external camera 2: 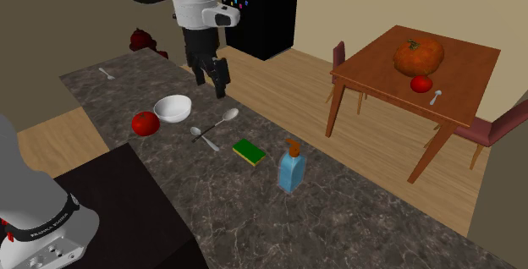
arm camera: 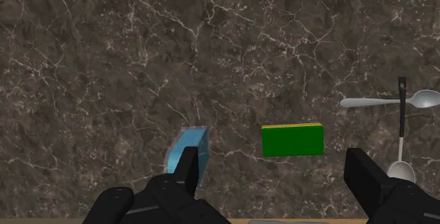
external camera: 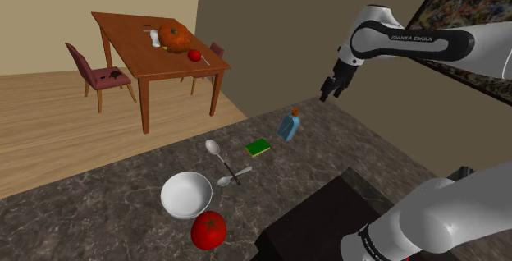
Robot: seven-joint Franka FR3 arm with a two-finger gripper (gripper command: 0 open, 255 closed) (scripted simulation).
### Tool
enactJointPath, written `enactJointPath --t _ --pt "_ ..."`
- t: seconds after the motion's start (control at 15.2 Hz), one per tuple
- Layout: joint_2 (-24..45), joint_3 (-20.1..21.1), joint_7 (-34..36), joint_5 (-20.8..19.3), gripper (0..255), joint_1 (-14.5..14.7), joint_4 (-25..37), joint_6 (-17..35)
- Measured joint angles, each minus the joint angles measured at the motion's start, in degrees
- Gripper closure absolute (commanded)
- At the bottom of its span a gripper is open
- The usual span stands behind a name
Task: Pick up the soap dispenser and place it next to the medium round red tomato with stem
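- The soap dispenser (external camera: 289, 125) is standing on the surface (external camera: 107, 210), right of centre in the shoulder view, beside the green sponge (external camera: 258, 147).
- Your hand (external camera: 332, 89) is hovering up-right of it, fingers spread wide, gripping nothing.
- The red tomato (external camera: 208, 231) is sitting bottom centre, by the white bowl (external camera: 186, 194).

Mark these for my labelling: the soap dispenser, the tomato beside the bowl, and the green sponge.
Soap dispenser (external camera 2: 292, 174), second exterior view, on its blue body.
Tomato (external camera: 208, 231), shoulder view, on its red side.
Sponge (arm camera: 292, 140), wrist view, on its green top face.
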Motion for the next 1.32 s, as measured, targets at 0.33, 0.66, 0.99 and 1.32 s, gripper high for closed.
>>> enactJointPath --t 0.33,0.66,0.99,1.32 --pt "10.21 -1.86 -2.8 2.15 0 -0.34 4.3 4.46" --pt "21.23 -3.32 -6.63 5.11 0 -1.58 10.39 7.74" --pt "33.0 -3.53 -9.93 8.58 0 -3.44 19.83 8.22" --pt "44.77 -3.01 -12.76 11.5 0 -6.17 29.91 8.11"
